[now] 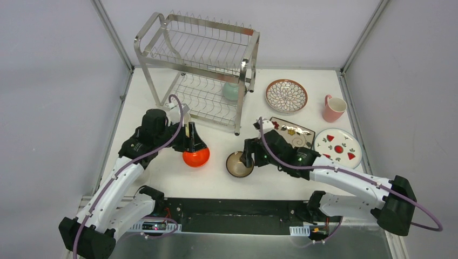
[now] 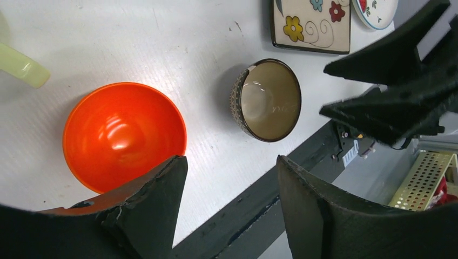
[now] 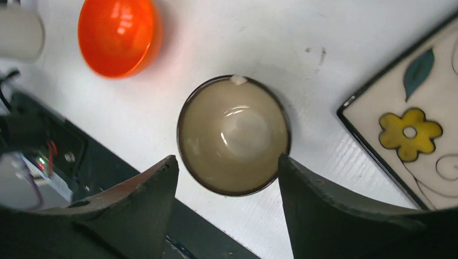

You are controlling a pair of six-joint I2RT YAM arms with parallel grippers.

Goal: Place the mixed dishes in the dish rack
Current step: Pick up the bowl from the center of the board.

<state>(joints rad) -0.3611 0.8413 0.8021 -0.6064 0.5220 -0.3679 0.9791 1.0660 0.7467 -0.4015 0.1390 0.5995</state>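
Right gripper [image 3: 227, 159] gapes over tan bowl [image 3: 233, 135]; faint inner marking [image 2: 284, 108] illegible.

The dish rack [image 1: 200, 59] stands at the far side of the table [image 1: 216, 178], a small bowl [image 1: 232, 90] in its lower tier; the left bowl [image 1: 195, 156] lies before it; the right bowl [image 1: 239, 163] lies just left of the square plate [image 1: 294, 135]; the mug [image 1: 334, 108] lies far right.

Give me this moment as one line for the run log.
left gripper open, above orange bowl edge | right gripper open over tan bowl | mint bowl in dish rack, lower shelf
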